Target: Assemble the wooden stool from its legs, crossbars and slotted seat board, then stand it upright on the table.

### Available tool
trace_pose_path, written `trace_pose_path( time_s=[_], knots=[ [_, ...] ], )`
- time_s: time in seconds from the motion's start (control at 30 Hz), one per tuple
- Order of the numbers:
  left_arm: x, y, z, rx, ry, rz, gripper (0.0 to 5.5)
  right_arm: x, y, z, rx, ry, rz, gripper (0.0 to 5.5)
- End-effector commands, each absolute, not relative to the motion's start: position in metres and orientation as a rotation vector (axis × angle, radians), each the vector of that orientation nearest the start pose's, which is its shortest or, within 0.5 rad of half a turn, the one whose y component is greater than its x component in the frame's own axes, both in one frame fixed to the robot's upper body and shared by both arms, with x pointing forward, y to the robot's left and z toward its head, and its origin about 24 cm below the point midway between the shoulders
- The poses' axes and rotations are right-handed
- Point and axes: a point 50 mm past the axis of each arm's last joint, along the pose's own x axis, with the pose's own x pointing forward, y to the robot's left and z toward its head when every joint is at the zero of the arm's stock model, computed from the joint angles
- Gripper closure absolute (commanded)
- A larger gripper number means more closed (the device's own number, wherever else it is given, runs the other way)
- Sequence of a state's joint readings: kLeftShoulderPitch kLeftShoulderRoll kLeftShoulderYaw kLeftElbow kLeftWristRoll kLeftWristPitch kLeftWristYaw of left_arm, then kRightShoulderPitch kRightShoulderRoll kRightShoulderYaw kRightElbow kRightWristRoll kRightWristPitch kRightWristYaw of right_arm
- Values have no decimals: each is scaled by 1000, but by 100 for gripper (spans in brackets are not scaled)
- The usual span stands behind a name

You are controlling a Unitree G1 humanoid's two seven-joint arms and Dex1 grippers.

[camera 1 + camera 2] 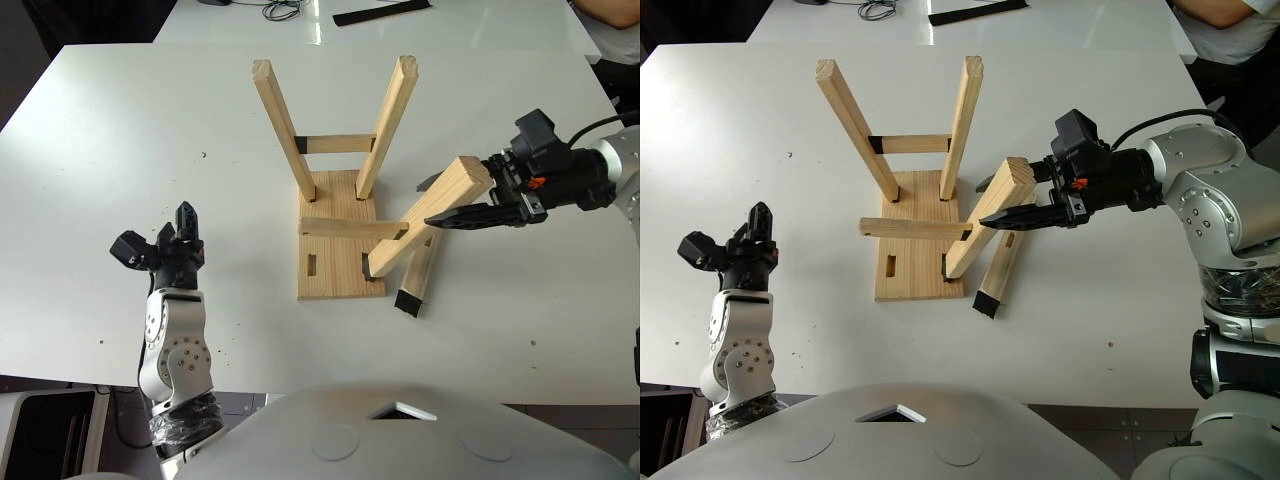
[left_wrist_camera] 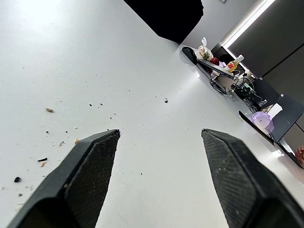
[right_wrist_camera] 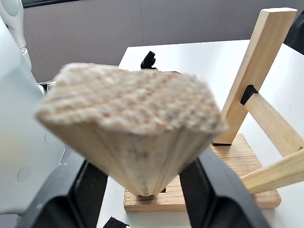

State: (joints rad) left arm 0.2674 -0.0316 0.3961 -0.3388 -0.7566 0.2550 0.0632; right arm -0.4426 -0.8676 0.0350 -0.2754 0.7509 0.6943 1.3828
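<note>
- Farther from the head camera than the right jaws, the left jaws hover above the white desk (image 1: 120, 130), spread wide and empty, well apart from the woodwork.
- Right jaws are clamped on the upper end of a pale square wooden leg (image 1: 428, 218), which leans steeply with its foot at the near right slot of the flat slotted seat board (image 1: 325, 282).
- From that leg, a thin wooden crossbar (image 1: 345, 228) juts over the board.
- Two upright wooden legs (image 1: 283, 125) stand at the board's far end; a loose black-tipped leg (image 1: 418, 275) lies just beside its right edge.
- Seating well likely means swinging the held leg upright before pressing, so the foot enters square.
- Pushing while tilted could lever the board and topple the standing pair; the idle arm could pin the board.
</note>
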Motion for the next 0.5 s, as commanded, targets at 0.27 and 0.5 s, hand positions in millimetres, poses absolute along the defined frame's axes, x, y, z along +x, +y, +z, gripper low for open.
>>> trace_pose_path(
  time_s=[0.27,0.5],
  knots=[
    [176,232,42,-686,31,377,229,261,-179,187,-227,275,1553,346],
    [173,226,40,-689,30,383,229,237,-167,170,-349,298,1624,346]
  ],
)
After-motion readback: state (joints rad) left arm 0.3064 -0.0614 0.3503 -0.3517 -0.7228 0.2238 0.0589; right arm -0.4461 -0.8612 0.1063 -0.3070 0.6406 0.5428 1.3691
